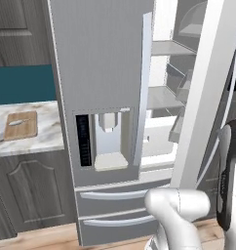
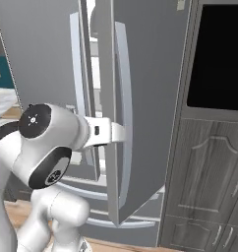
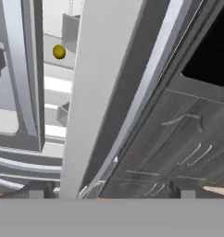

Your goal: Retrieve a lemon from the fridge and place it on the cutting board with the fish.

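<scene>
Wide-open, empty end effector (image 3: 111, 189) faces the fridge (image 3: 104, 92) door edge, the lemon (image 3: 59, 52) inside beyond.

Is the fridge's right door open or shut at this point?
Open: the right door is swung out, exposing white shelves and the lemon.

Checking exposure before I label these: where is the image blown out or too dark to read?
Left base view: fridge interior washes out to near white, shelf edges faint. Right base view: the black panel shows no detail. Hand view: the lemon reads clearly against the bright interior.
</scene>
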You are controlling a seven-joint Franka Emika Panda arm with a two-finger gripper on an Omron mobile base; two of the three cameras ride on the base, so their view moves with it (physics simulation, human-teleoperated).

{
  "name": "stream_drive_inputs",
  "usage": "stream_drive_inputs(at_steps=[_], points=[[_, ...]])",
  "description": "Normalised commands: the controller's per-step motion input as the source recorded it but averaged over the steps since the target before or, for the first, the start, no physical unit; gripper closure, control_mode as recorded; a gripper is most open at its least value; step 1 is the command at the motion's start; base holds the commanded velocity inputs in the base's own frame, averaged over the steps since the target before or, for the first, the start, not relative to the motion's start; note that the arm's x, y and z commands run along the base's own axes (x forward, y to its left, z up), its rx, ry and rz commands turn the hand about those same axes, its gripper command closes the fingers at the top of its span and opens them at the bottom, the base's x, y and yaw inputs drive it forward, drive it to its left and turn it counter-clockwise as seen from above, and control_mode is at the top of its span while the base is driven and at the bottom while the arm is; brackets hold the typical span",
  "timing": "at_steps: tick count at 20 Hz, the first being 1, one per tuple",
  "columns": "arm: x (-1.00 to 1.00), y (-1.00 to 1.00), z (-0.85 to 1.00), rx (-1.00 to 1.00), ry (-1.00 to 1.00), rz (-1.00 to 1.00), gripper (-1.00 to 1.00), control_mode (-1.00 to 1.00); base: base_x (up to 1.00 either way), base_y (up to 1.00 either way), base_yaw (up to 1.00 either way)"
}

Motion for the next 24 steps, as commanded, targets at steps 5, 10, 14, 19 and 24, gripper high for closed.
stream_drive_inputs(at_steps=[5,10,14,19,24], points=[[0.12,0.95,0.02,-0.55,0.35,-0.17,-1.00,-1.00,0.00,0.00,0.00],[0.50,0.70,0.03,-0.44,0.34,-0.12,-1.00,-1.00,0.00,0.00,0.00],[0.25,0.13,-0.05,-0.12,0.11,-0.01,-1.00,-1.00,0.00,0.00,0.00],[0.64,0.00,-0.02,-0.03,0.01,0.00,-1.00,-1.00,0.00,0.00,0.00],[0.58,-0.06,-0.16,-0.05,0.00,0.00,-1.00,-1.00,0.00,0.00,0.00]])
